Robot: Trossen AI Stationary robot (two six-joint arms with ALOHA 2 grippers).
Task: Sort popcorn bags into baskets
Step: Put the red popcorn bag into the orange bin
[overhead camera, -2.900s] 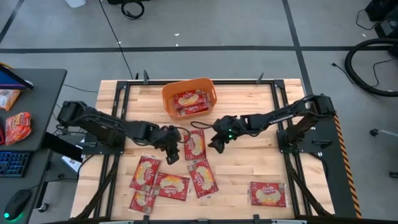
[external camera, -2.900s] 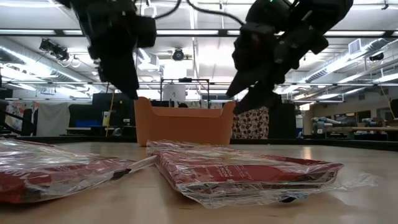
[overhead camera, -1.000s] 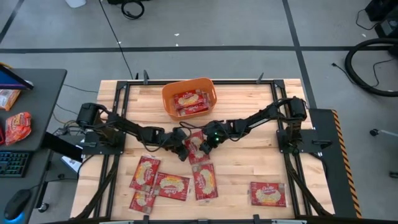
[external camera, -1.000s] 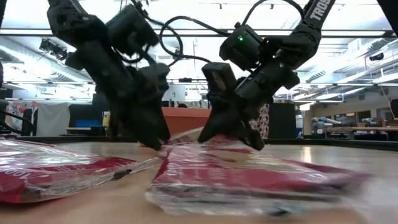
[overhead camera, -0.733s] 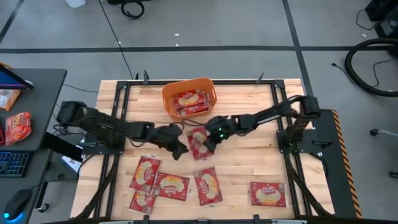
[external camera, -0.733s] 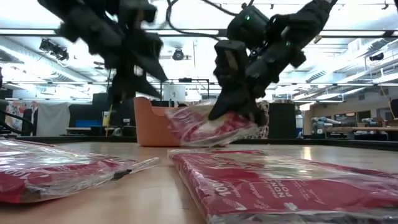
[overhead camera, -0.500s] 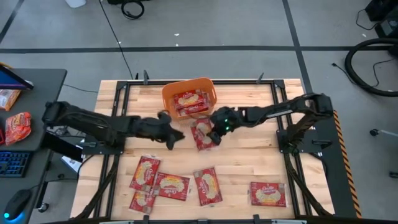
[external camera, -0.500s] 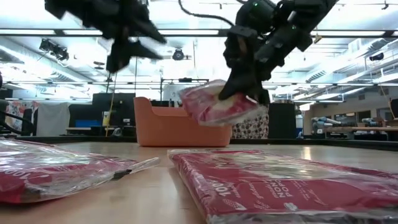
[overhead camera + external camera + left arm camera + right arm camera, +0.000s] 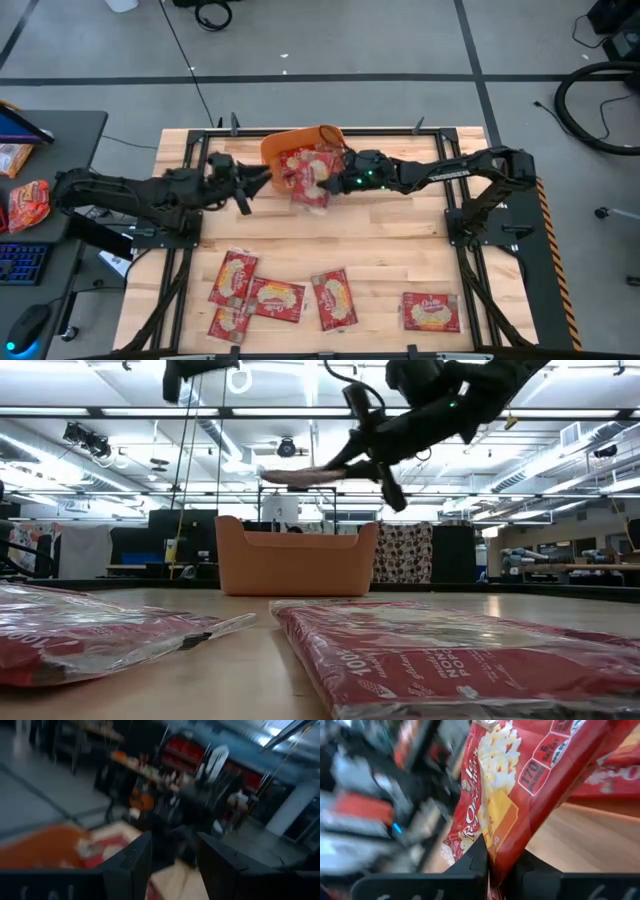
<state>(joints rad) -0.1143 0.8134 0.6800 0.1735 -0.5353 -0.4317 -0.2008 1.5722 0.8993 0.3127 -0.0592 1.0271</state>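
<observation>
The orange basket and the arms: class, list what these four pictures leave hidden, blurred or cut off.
- Low view: basket wall hides its contents.
- High view: the held popcorn bag and right gripper cover part of the basket's inside.
- Left wrist view: motion blur smears everything past the left gripper.
- Low view: the left arm is cut off by the top edge.

Wooden slat table (image 9: pixel 400 240), light butcher-block top, black metal frame along edges. Orange basket (image 9: pixel 285 146) stood at far middle edge, upright. Four popcorn bags lay clustered at near left: one (image 9: pixel 233 277), one (image 9: pixel 276 298) beside it, one (image 9: pixel 229 321) at near edge, one (image 9: pixel 331 298) right of them. Fifth bag (image 9: pixel 431 311) lay alone at near right, well apart.
</observation>
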